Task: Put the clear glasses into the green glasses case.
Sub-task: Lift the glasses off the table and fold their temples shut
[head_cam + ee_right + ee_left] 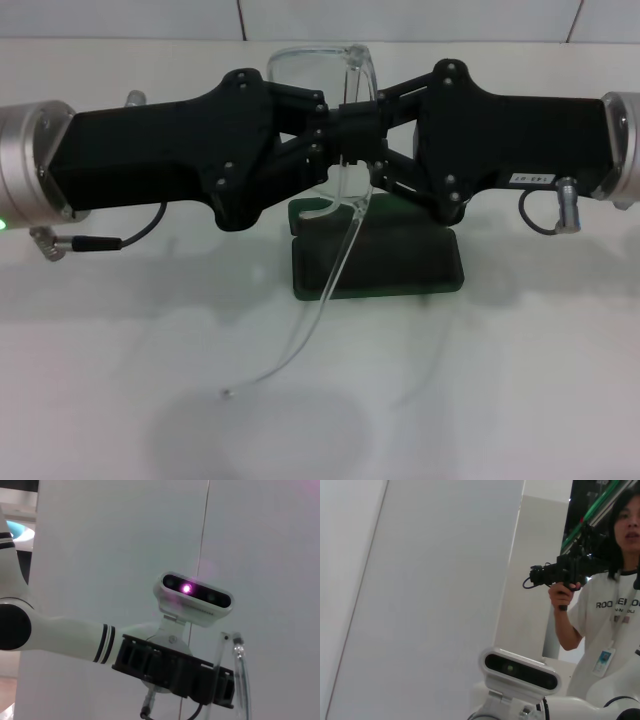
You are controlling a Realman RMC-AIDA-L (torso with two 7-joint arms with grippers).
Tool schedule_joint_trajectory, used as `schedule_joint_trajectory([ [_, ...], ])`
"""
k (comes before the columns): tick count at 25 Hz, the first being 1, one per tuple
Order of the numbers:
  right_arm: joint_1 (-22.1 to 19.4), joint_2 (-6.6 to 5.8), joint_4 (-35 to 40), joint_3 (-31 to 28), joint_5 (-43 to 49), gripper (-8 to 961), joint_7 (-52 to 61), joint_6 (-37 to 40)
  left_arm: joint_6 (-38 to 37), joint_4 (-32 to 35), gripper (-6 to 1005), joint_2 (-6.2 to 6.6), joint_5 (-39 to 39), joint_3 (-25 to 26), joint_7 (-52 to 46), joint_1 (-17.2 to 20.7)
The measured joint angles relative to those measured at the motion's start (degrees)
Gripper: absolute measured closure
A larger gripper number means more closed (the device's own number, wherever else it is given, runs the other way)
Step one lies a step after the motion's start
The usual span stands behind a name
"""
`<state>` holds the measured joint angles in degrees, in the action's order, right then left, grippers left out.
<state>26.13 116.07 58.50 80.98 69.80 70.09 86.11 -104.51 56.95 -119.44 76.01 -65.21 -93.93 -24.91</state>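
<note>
Glasses, the clear glasses (335,75), hang above the green glasses case (385,265), pinched by left pincer (325,128) and right pincer (358,125). Not inside yet.

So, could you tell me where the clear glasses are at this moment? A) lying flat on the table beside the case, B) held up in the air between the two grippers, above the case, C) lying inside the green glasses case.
B: in the head view the clear glasses are held between the left gripper and the right gripper, above the green glasses case, with one temple arm hanging down.
</note>
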Motion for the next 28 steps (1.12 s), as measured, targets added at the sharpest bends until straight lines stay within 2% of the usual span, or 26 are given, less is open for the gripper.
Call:
schedule_joint_trajectory([
  [21, -0.75, 0.03, 0.07, 0.49, -1.0, 857, -0.61, 0.08, 0.03, -0.09, 932, 0.0, -0.26, 0.01, 0.46, 1.02],
  [28, -1.91, -0.18, 0.68, -2.02, -1.15, 858, -0.75, 0.22, -4.12, 2.31, 931, 0.98, -0.68, 0.04, -1.91, 1.21],
])
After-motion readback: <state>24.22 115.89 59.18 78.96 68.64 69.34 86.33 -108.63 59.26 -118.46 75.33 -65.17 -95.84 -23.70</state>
